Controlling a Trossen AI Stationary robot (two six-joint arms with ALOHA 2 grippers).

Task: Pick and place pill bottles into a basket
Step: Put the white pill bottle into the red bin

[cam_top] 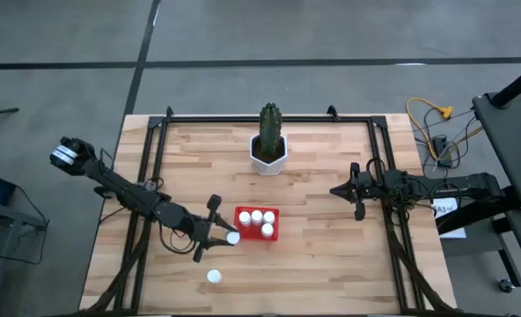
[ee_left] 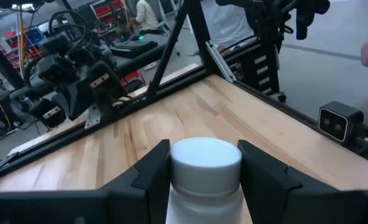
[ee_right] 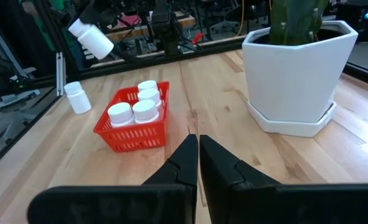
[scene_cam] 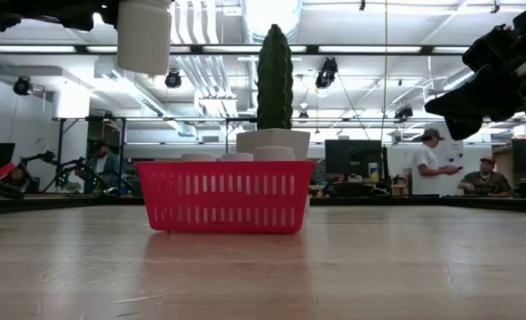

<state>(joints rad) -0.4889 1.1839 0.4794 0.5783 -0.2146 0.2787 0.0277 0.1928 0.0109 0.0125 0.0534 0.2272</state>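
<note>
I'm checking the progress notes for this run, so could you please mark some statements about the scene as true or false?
1. The left pincer holds a pill bottle raised beside the basket. True.
2. Six bottles sit in the basket. False: four do.
3. One bottle stands on the table outside the basket. True.
4. The right pincer grips the cactus pot. False: it is shut on nothing, clear of the pot.
</note>
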